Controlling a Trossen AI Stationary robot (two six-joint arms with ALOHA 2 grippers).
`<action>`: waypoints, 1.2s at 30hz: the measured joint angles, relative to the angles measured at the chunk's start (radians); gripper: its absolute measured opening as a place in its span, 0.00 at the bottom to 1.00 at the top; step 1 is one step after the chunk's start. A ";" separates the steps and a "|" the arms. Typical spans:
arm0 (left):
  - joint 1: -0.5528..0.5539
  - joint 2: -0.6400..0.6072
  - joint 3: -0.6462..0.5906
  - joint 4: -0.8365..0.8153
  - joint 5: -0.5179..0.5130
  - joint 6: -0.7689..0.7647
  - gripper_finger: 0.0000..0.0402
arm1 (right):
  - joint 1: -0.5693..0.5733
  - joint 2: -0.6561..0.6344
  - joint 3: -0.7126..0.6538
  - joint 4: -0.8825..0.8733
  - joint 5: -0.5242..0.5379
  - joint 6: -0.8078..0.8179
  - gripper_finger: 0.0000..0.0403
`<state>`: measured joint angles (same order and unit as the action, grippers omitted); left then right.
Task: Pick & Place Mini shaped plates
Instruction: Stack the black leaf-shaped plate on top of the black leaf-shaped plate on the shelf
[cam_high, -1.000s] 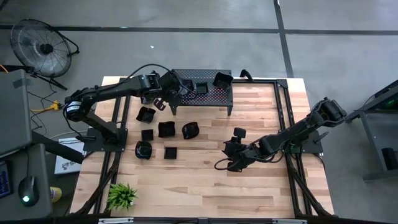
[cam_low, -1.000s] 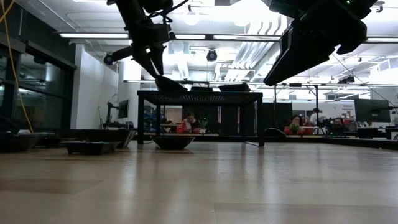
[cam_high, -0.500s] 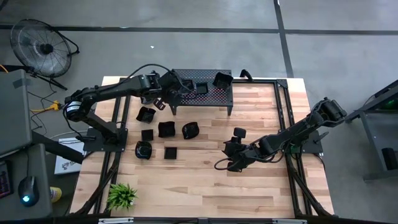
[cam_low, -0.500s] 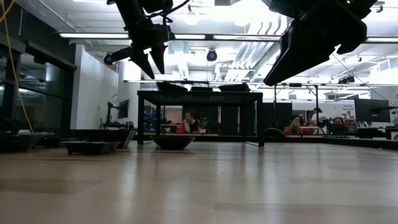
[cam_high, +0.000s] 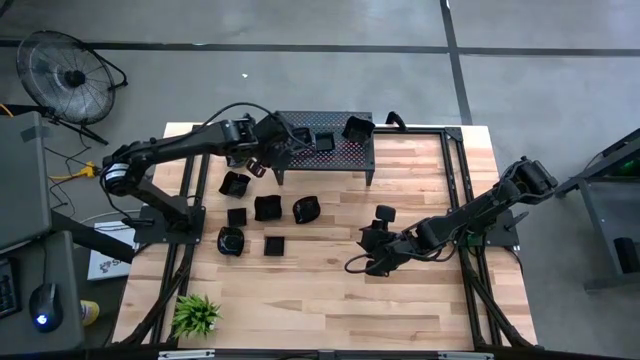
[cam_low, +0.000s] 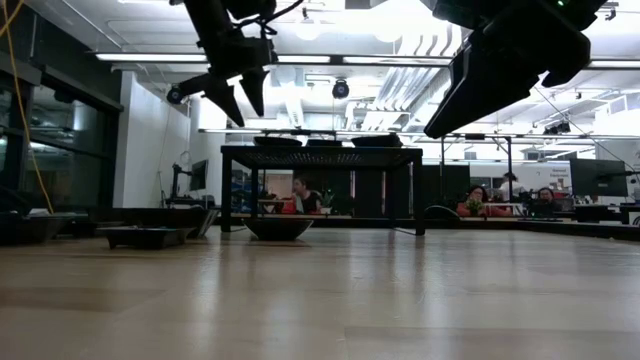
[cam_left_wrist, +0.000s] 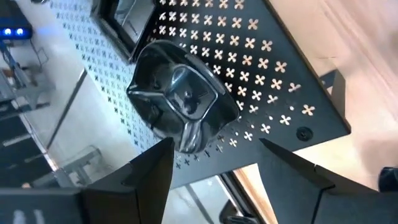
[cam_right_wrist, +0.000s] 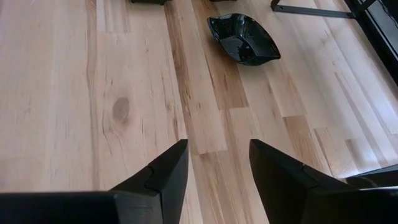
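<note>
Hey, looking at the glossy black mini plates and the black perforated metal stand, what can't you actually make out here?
- Glossy black mini plates on the black perforated metal stand, high view: the open left gripper covers the left end, so no sure count.
- Table plates' outlines, high view: too small.
- Low view: plates on the stand show edge-on only.
- Right wrist view: the plate ahead of the right gripper, underside hidden.

Bright overhead ceiling lights, arms backlit dark

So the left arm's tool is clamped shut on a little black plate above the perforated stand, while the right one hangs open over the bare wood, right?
Not quite. The left tool is open and holds nothing: the left wrist view shows the lobed black plate lying free on the perforated stand, beyond its spread fingers. The right tool does hang open over the wood.
</note>
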<state>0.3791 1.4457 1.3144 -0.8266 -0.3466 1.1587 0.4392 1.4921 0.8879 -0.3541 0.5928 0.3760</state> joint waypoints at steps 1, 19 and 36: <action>-0.004 -0.007 0.000 -0.003 0.000 -0.021 0.55 | 0.000 0.000 0.000 -0.002 -0.004 -0.004 0.41; -0.325 -0.110 -0.035 -0.213 0.041 -0.453 0.55 | 0.000 0.018 0.000 0.027 -0.135 -0.274 0.41; -0.565 -0.301 -0.482 0.150 -0.038 -0.680 0.55 | -0.132 0.253 0.000 0.483 -0.183 -0.816 0.41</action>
<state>-0.1864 1.1450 0.8324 -0.6763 -0.3841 0.4789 0.3072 1.7453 0.8875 0.1285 0.4096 -0.4404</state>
